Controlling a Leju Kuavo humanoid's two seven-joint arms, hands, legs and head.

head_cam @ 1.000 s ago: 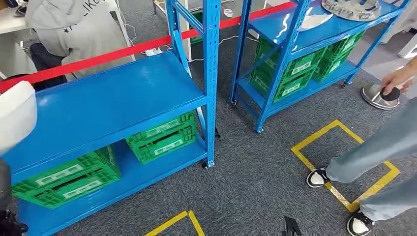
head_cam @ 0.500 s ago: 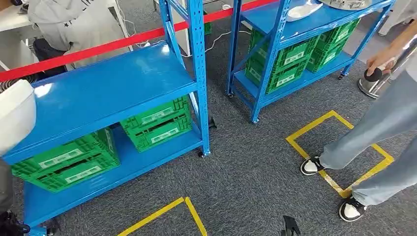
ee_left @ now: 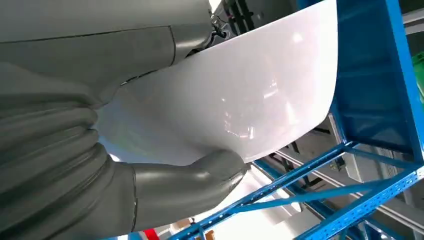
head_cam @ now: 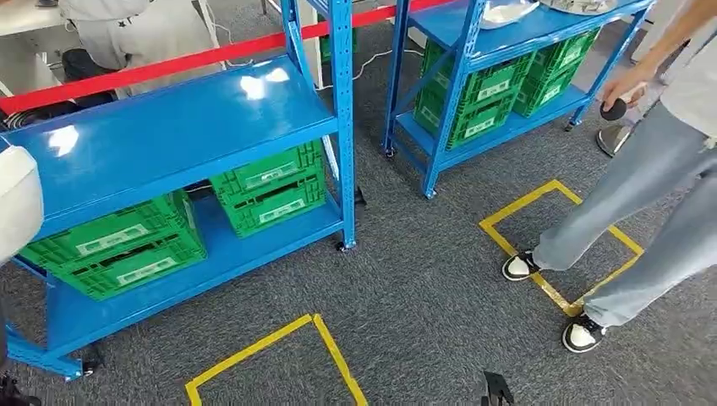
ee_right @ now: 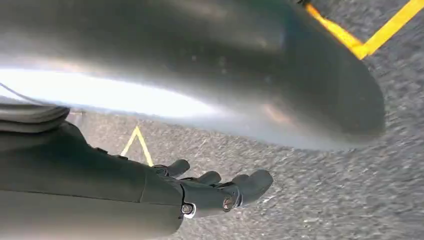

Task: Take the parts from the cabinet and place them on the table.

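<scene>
Now, far left, my left hand [ee_left: 165,190] grips a glossy white curved part [head_cam: 17,203], thumb pressed on its rim, right beside the near blue cabinet [head_cam: 169,135] with green crates [head_cam: 269,199] underneath. Farther right, a person's legs [head_cam: 643,211] straddle a yellow floor square [head_cam: 558,237]. My right hand [ee_right: 220,192] hangs over grey carpet, fingers loosely apart, holding nothing.

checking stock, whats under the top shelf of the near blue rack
Two stacks of two green crates sit side by side on the lower shelf of the near rack. The top shelf covers their openings, so their contents cannot be seen.
</scene>
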